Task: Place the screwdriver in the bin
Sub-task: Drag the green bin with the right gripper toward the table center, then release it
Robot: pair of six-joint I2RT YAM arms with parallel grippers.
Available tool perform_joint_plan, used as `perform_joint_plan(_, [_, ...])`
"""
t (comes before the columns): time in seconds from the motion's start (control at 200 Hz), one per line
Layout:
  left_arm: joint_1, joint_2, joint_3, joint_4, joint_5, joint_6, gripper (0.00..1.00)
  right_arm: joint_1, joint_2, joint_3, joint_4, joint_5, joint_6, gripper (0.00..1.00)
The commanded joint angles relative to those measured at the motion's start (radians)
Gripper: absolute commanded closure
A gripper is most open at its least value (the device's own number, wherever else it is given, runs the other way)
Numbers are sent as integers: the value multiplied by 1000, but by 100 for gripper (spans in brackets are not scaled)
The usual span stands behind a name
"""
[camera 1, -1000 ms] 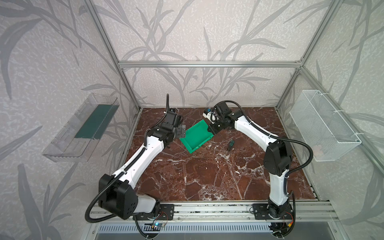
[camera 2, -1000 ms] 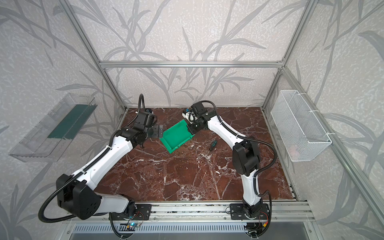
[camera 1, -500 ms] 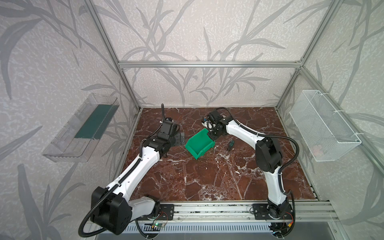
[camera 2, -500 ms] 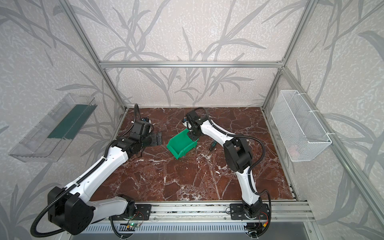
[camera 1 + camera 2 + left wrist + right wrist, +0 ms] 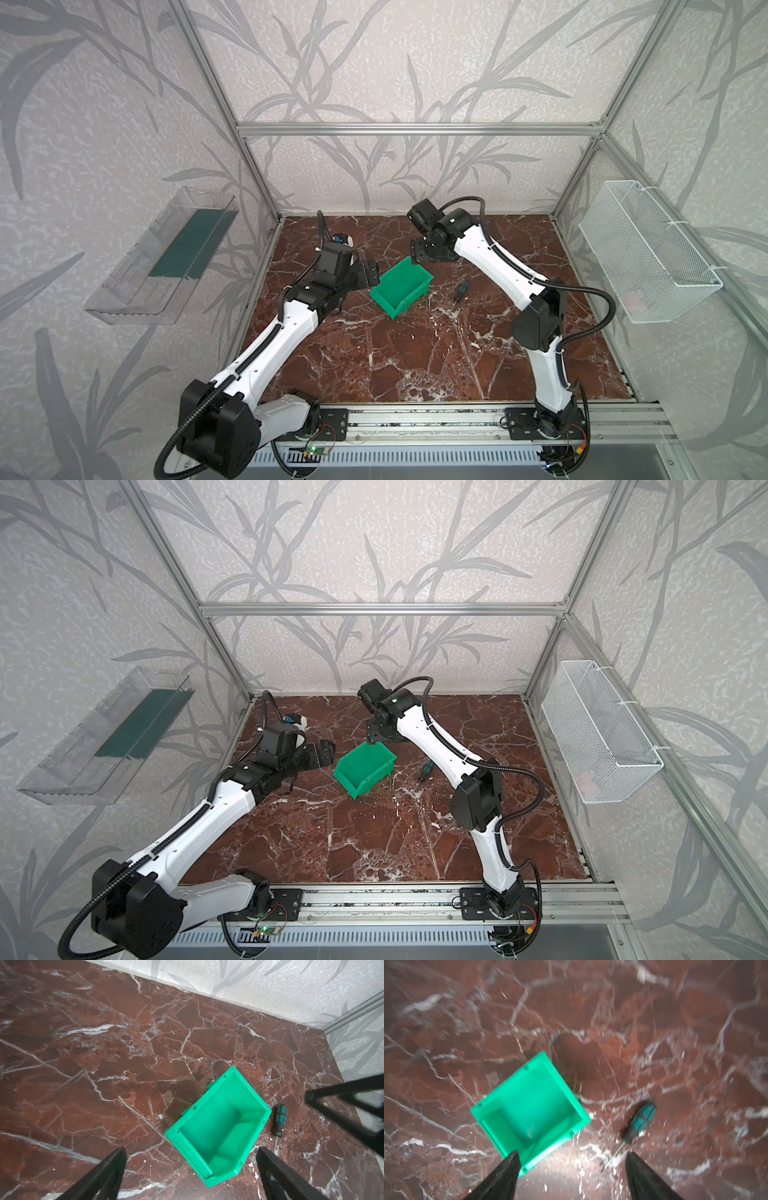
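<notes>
While my right claw (image 5: 572, 1152) hangs spread and empty over the bin's (image 5: 400, 289) back corner, the screwdriver (image 5: 460, 289) lies on the table (image 5: 415, 353) just beside the bin's right wall, roughly along it, nearer me than the left claw (image 5: 191, 1148).

The bin (image 5: 400, 287) stands on the tabletop (image 5: 415, 357) just ahead of the left gripper (image 5: 371, 272) and below the right gripper (image 5: 419, 258). The screwdriver (image 5: 460, 289) lies on the tabletop just beside the bin, on the side away from the left gripper, not touching it.
</notes>
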Motion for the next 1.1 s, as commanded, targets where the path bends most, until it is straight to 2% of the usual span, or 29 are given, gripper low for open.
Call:
perform_joint_plan(0.0, [5,-11,-20,43,28,-41,1,16,-14,-113,-11,-140,222,19])
perform_joint_plan(0.18, [4,-41,-56,33,38,-55,1,25,-16,-225,70,-244,305,19])
perform_joint_plan(0.315, [5,-64,-79,28,41,-60,1,33,4,-206,106,-254,294,19])
perform_joint_plan(0.49, [5,-72,-87,21,65,-67,1,33,33,-219,157,-327,322,19])
perform_joint_plan(0.595, [5,-80,-81,9,43,-59,1,32,52,-230,176,-334,311,22])
perform_joint_plan(0.715, [7,-93,-80,1,27,-38,1,32,77,-207,180,-318,254,32])
perform_joint_plan(0.845, [9,-104,-80,-14,34,-23,1,32,98,-204,196,-300,193,51])
perform_joint_plan(0.9, [9,-112,-86,-25,22,-24,1,32,108,-201,180,-281,170,55])
perform_joint_plan(1.095, [12,-143,-113,-19,24,-35,1,28,97,-187,126,-102,12,79])
